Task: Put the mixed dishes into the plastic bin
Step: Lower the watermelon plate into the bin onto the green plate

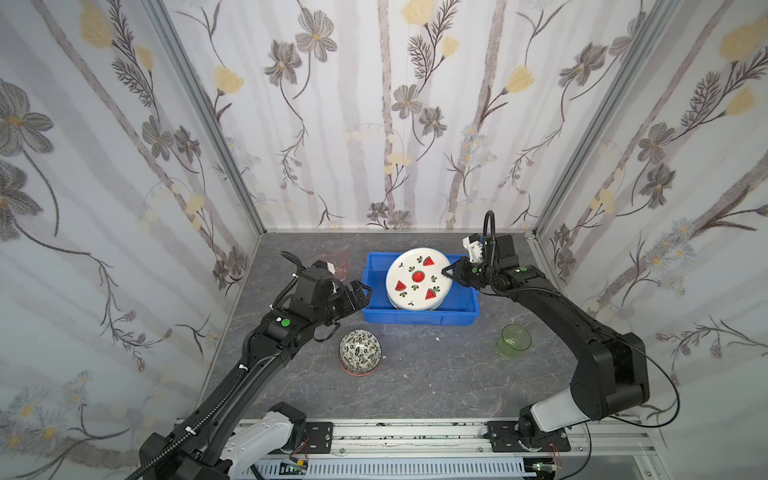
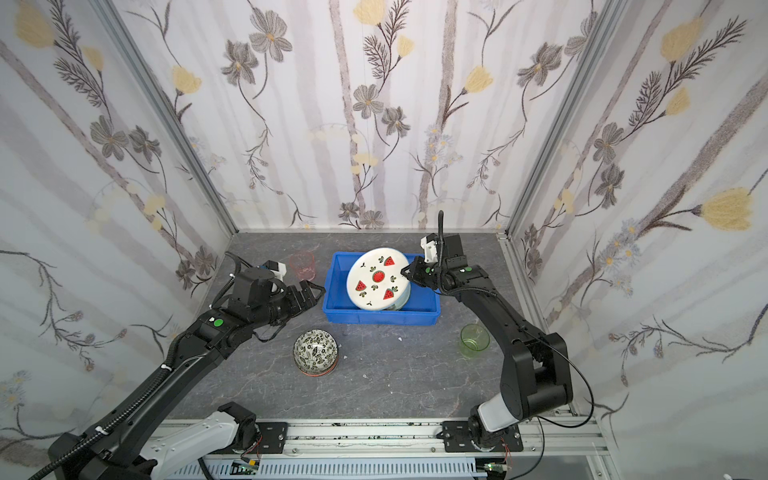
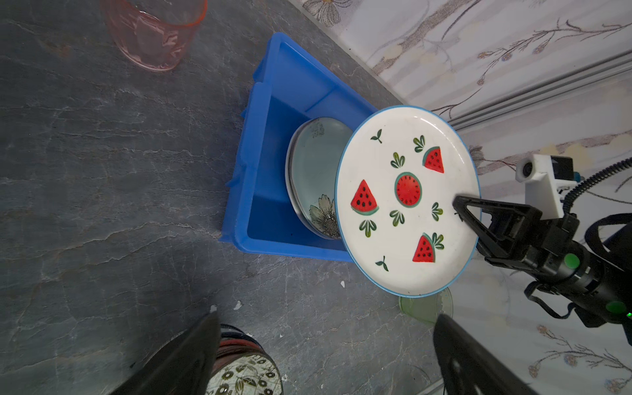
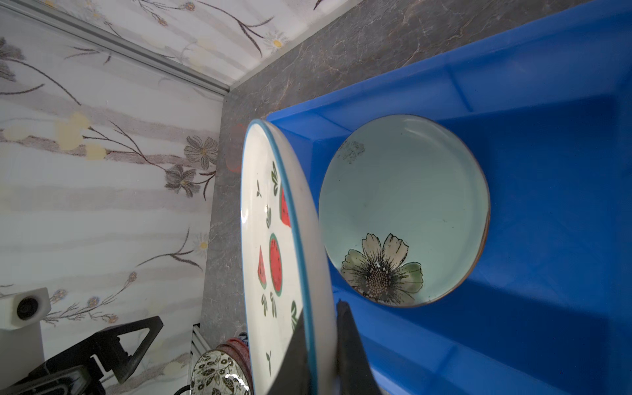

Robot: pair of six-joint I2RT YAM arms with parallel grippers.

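Observation:
My right gripper (image 1: 445,272) (image 4: 321,328) is shut on the rim of the white watermelon plate (image 1: 417,279) (image 3: 407,198) and holds it tilted above the blue plastic bin (image 1: 419,318) (image 4: 547,136). A pale green flowered plate (image 4: 403,205) (image 3: 314,171) lies inside the bin, under the held plate. Left of the bin, my left gripper (image 1: 365,291) (image 3: 325,342) stands open and holds nothing. On the table in front of it sits a stack of bowls topped by a black-white leaf bowl (image 1: 360,351) (image 2: 315,351).
A translucent green cup (image 1: 514,340) (image 2: 473,340) stands on the grey table right of the bin's front. A translucent pink cup (image 2: 302,266) (image 3: 154,34) stands at the back left, behind my left wrist. Flowered walls close in three sides.

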